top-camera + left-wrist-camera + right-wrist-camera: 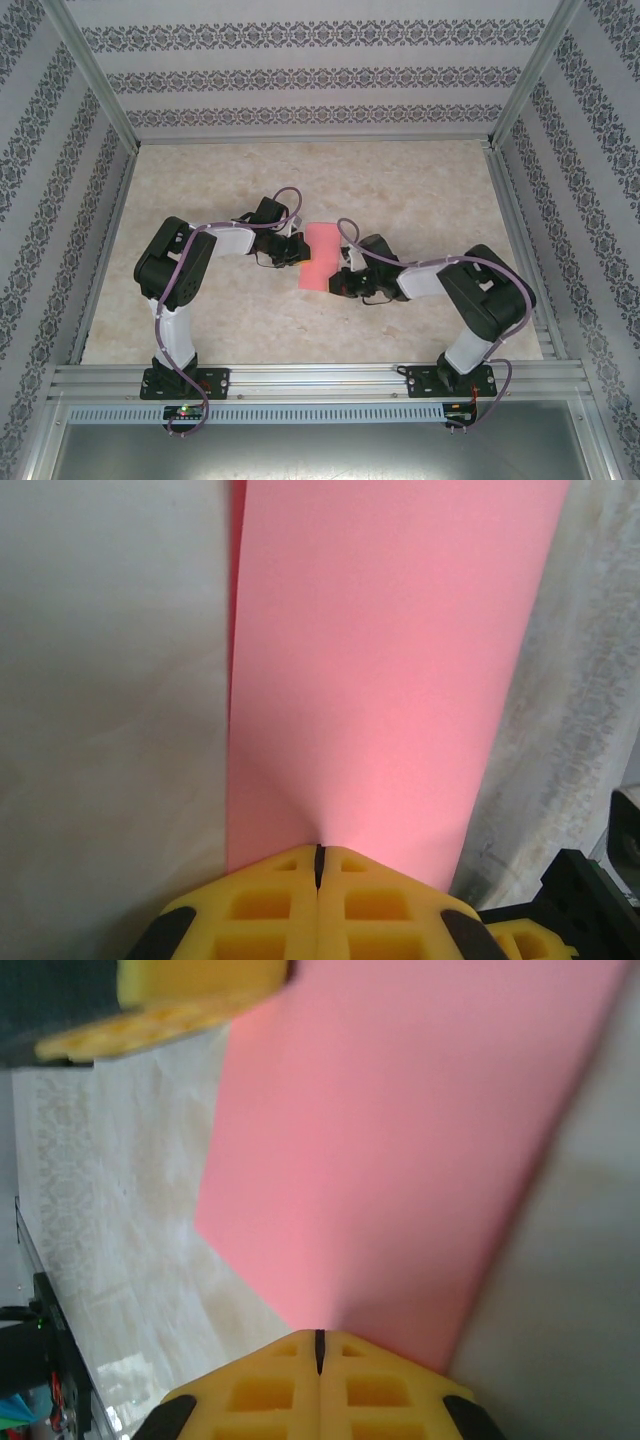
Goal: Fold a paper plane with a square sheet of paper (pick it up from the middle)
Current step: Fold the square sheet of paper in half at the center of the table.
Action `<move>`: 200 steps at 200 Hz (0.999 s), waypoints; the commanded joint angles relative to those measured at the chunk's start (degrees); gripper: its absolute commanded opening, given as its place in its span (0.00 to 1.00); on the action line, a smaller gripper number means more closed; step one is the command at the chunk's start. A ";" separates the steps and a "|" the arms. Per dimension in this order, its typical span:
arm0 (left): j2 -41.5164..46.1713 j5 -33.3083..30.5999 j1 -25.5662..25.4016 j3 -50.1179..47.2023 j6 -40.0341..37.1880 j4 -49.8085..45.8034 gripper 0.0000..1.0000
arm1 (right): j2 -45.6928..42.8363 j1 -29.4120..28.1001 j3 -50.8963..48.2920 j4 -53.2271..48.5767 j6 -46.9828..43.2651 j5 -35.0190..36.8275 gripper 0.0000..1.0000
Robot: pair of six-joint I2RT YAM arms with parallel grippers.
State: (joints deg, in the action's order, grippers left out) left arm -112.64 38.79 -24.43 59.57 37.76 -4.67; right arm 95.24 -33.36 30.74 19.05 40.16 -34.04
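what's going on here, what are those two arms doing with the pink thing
The left gripper pinches an edge of a pink sheet of paper and the right gripper presses along the opposite edge, near the middle of the table. Both have their jaws closed, but only the left one holds the sheet. The sheet looks like a flat oblong, perhaps folded once already, and it is not a pointed plane yet.

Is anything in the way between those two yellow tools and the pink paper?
Nothing visible does. The left tool is shut on one edge of the pink paper, and the right tool is shut and presses along another edge. In both wrist views the sheet runs straight out from the closed tool.
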 commanded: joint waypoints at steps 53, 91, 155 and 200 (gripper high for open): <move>-3.59 -16.12 -0.35 0.18 -5.76 -16.79 0.00 | -13.46 2.84 1.80 -16.29 0.21 4.80 0.00; -1.01 -16.30 0.55 6.62 -12.93 -19.00 0.00 | -8.19 5.54 10.31 -13.73 0.27 6.79 0.00; 3.36 -7.14 1.32 9.48 -11.57 -14.41 0.00 | 10.49 5.94 26.95 -12.02 2.41 4.07 0.00; 8.68 -3.94 -0.93 3.68 -3.41 -7.89 0.11 | 13.19 6.95 26.75 -11.59 2.93 1.30 0.00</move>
State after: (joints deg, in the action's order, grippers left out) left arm -107.63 31.94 -23.70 65.63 29.26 -17.08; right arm 107.81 -27.44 57.10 6.76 42.30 -29.56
